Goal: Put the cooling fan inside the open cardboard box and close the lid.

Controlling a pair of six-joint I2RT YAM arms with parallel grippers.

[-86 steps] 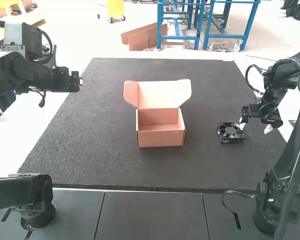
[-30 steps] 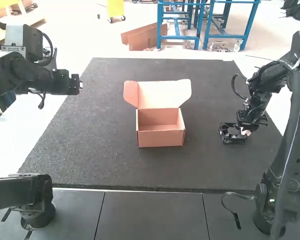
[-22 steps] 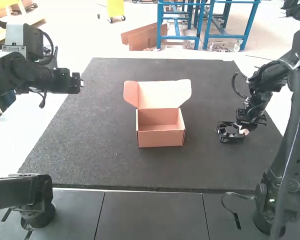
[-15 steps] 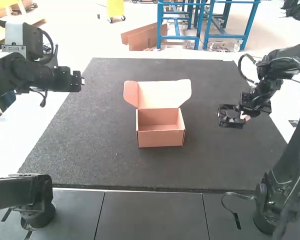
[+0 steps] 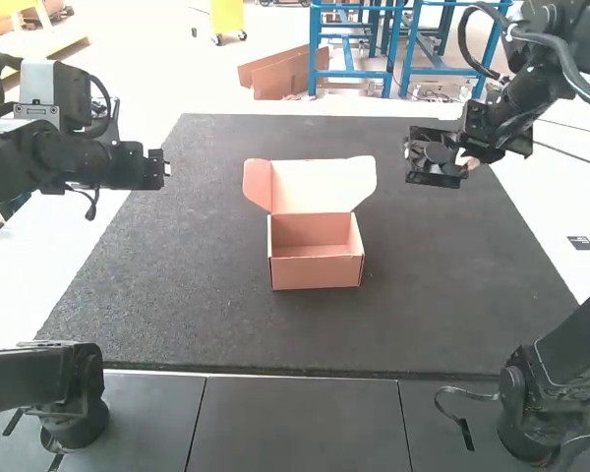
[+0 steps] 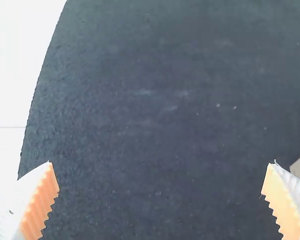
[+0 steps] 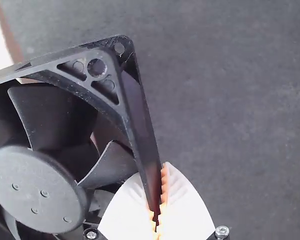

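High view: right pincer (image 5: 469,160) clamps cooling fan (image 5: 431,159), upper right of frame. Open cardboard box (image 5: 315,248) centre. Left pincer (image 5: 161,165) spread wide.

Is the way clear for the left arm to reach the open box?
Likely yes: the left gripper hangs open over bare mat, with nothing between it and the cardboard box.

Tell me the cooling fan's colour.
The cooling fan is black, frame and blades alike; the right wrist view shows it best.
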